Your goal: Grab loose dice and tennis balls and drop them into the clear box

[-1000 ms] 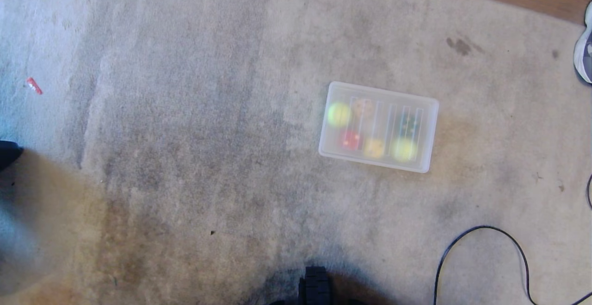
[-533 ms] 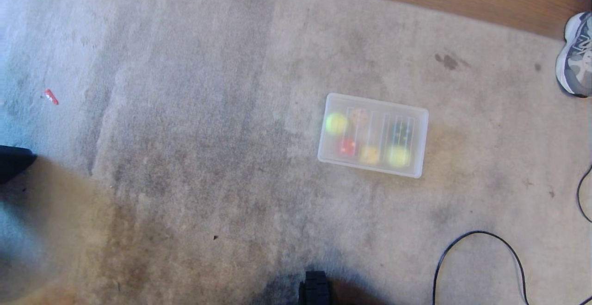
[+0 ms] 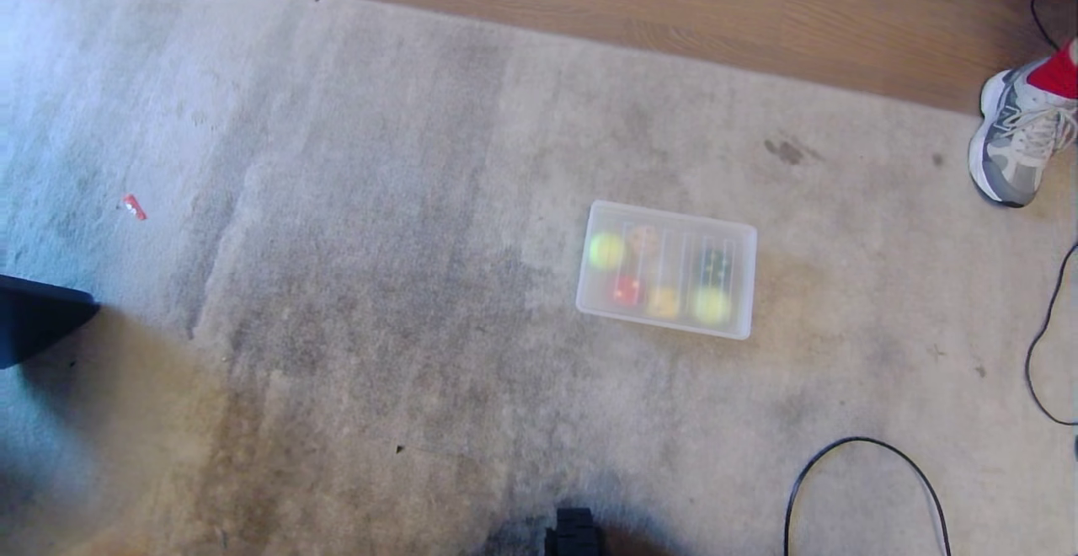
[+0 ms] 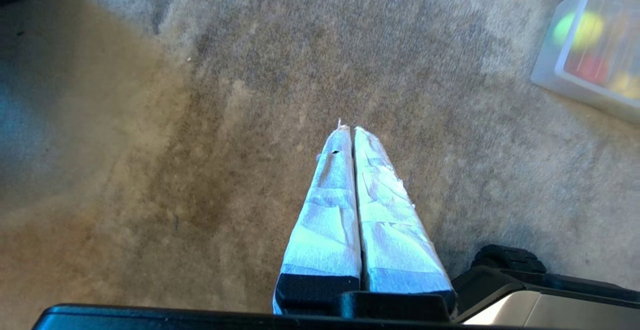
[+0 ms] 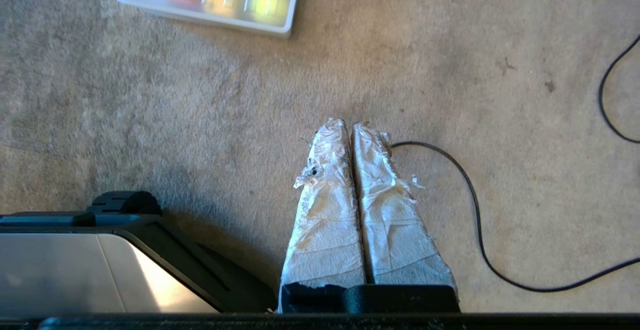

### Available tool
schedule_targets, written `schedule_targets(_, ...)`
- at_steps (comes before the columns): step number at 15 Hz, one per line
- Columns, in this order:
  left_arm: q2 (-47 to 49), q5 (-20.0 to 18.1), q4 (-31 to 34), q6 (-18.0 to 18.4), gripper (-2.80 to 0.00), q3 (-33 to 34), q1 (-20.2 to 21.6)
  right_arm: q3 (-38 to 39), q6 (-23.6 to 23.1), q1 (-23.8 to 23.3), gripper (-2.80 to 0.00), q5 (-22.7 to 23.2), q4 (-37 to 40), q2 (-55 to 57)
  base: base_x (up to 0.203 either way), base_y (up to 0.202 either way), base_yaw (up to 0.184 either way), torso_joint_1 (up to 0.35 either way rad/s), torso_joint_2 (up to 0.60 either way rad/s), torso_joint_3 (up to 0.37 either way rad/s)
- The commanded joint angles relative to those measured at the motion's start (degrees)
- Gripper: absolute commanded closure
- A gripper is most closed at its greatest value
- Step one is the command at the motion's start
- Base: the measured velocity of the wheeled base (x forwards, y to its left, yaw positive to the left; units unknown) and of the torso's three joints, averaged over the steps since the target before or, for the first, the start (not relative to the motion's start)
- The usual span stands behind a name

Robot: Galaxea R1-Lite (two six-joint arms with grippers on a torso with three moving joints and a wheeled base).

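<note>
The clear box (image 3: pixel 744 244) lies on the carpet ahead and a little to the right. Inside it, blurred through ribbed translucent plastic, show two tennis balls (image 3: pixel 606 250) (image 3: pixel 712 306) and the dice: red (image 3: pixel 625 291), yellow (image 3: pixel 664 303), dark green (image 3: pixel 714 265), beige (image 3: pixel 644 238). No loose die or ball shows on the carpet. Neither gripper is in the head view. My left gripper (image 4: pixel 350 129) hangs shut and empty over bare carpet, with the box (image 4: pixel 545 67) off to one side. My right gripper (image 5: pixel 350 122) is also shut and empty, the box (image 5: pixel 295 0) well beyond it.
A wood floor (image 3: pixel 674 8) borders the carpet's far edge. A person's grey shoe (image 3: pixel 1015 139) stands at the far right. A black cable (image 3: pixel 859 446) loops at the near right and passes by the right gripper's tips (image 5: pixel 475 210). A red scrap (image 3: pixel 133 206) and a dark object (image 3: pixel 38 320) lie left.
The head view has risen, so the whole scene has slid down and shrunk; more wood floor and more of the shoe have come into view. The box and its contents stay put.
</note>
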Motion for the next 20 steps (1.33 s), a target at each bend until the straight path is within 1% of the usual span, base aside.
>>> schedule_targets(1,0.0,0.1,0.0,-0.2,0.00,0.0,0.0,0.0,0.0,0.0,0.00,0.0,0.0,0.2,0.000,0.000,0.000,0.002,0.00,0.203)
schedule_targets(20,0.0,0.1,0.0,-0.1,0.00,0.0,0.0,0.0,0.0,0.0,0.00,0.0,0.0,0.2,0.000,0.000,0.000,0.002,0.00,0.202)
